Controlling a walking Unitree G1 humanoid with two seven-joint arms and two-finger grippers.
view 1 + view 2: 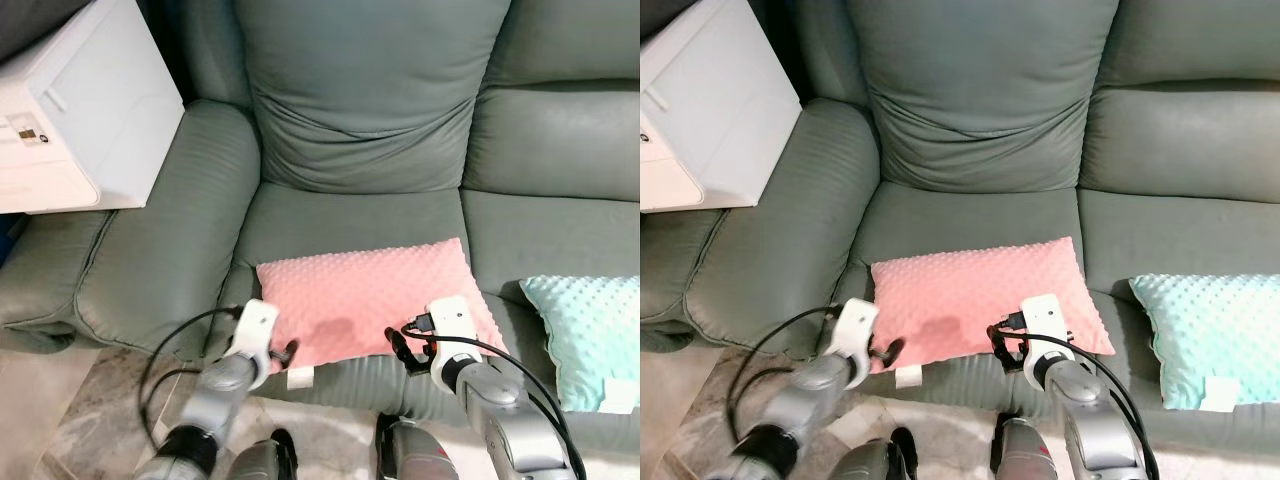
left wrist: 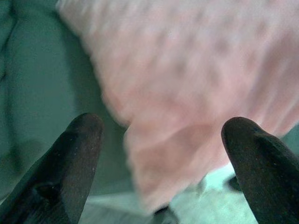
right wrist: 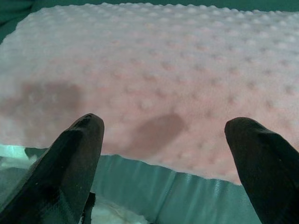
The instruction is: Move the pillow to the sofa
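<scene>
— Biggest first?
— Grey-green sofa (image 1: 360,130) across the far and right of the scene, deep seat, fat armrest on the left. Beyond that armrest, far left, a white cabinet (image 1: 70,110).

— And the task's thing?
— Pink dotted pillow (image 1: 375,300), flat on the left seat cushion, near edge running along the seat's front lip, a small white label hanging over that lip. Already on the sofa, so probably set down and let go, or close to it.

— Anything beside it?
— Mint dotted pillow (image 1: 585,335) on the next seat to the right, well apart from the pink one. No part of the job, by the look of it.

— Now the arms?
— Left gripper (image 1: 285,352) at the near-left corner of the pink pillow, fingers spread wide in its wrist view, corner between them but not pinched. Blurred there, so likely moving.

— Right one?
— Right gripper (image 1: 402,352) at the near edge, right of centre, fingers (image 3: 77,154) likewise wide apart, nothing clamped. Held low at the front edge on both sides, presumably for a two-sided carry and an even release.
</scene>
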